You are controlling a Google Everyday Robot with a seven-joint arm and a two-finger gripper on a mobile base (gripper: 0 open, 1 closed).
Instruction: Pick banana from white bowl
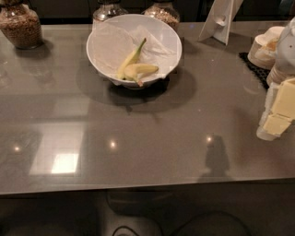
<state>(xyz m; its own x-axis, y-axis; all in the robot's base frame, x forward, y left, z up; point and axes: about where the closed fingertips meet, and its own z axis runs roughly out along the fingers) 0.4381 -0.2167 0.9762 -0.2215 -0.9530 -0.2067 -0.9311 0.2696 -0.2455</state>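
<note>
The white bowl (99,48) stands at the back middle of the grey counter, lined with crumpled white paper. In it lies the banana (142,70), short, plump and yellow, with its dark tip towards the bowl's front rim. A longer, slimmer banana (130,59) with a greenish stem lies beside it, touching it on the left. My gripper (278,115), cream and white, hangs at the right edge of the view, above the counter and far to the right of the bowl, with nothing visibly in it.
Three glass jars of grain stand along the back edge (18,25) (107,10) (162,13). A white folded stand (220,19) is at the back right. Stacked beige paper bowls (263,50) sit on a black mat (252,65). The counter's front edge (138,186) runs below.
</note>
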